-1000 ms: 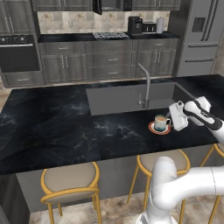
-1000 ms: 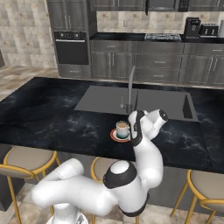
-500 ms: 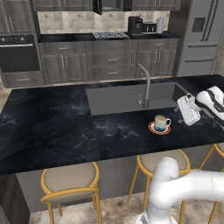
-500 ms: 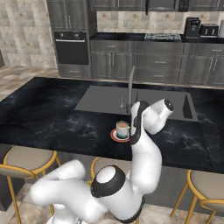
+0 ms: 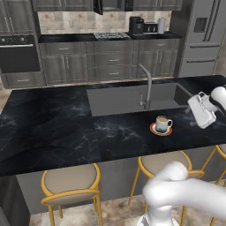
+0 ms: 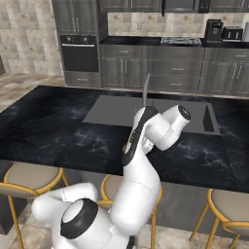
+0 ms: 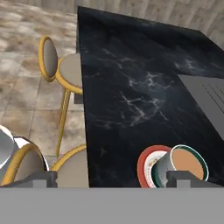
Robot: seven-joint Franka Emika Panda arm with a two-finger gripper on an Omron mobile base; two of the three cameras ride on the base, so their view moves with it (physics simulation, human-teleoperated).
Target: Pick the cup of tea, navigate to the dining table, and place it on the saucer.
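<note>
cup: cup of tea (image 5: 163, 123) sits upright on the saucer (image 5: 155, 130), on the surface just beside the sink (image 5: 128, 98)
pincer: pincer (image 5: 201, 110) released, apart from the cup
left: nothing, placing looks done

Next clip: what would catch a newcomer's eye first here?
The cup of tea standing on the saucer on the dining table, just in front of the sink. To its right, the open end effector hangs clear of the cup, holding nothing.
</note>
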